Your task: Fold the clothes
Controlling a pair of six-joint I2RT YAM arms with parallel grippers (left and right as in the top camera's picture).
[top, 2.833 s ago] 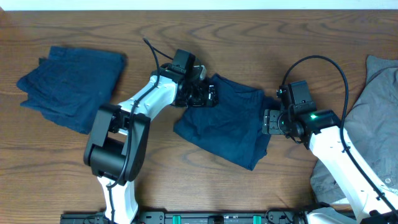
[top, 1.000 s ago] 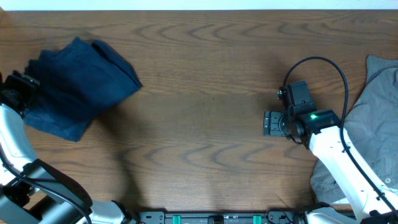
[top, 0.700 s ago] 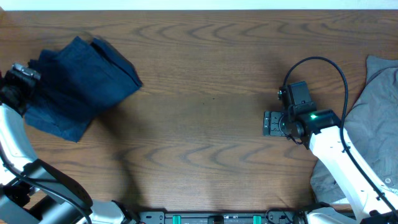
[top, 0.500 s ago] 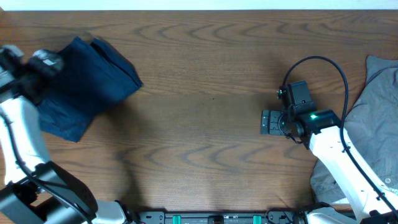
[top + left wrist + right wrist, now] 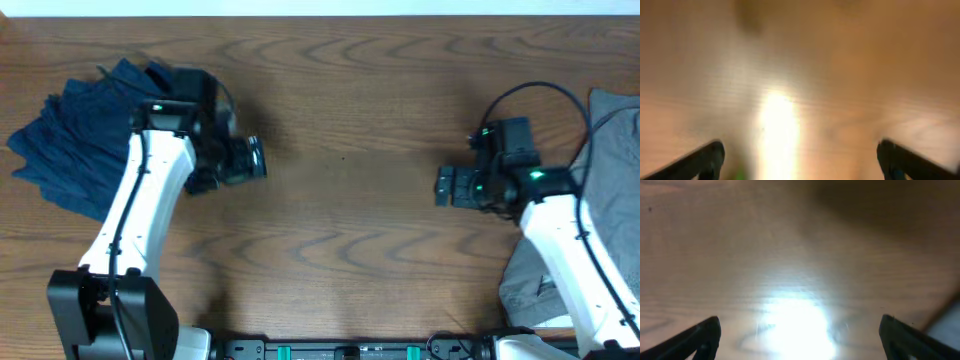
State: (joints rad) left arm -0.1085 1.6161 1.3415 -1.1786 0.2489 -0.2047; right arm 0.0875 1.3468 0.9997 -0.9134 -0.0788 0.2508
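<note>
A pile of folded dark navy shorts (image 5: 70,140) lies at the far left of the table. Grey cloth (image 5: 600,150) lies at the right edge, partly under my right arm. My left gripper (image 5: 255,158) is open and empty over bare wood, just right of the navy pile. My right gripper (image 5: 442,186) is open and empty over bare wood, left of the grey cloth. Both wrist views show only wood between widely parted fingertips (image 5: 710,157) (image 5: 705,335).
The wooden table (image 5: 340,240) runs across the whole view. A pale wall strip lies along its far edge (image 5: 320,6). A dark rail with green marks sits at the front edge (image 5: 340,350).
The navy shorts from the middle now lie on the left pile. My left arm has let go and swung right, off the pile. My right gripper has shifted slightly right.
</note>
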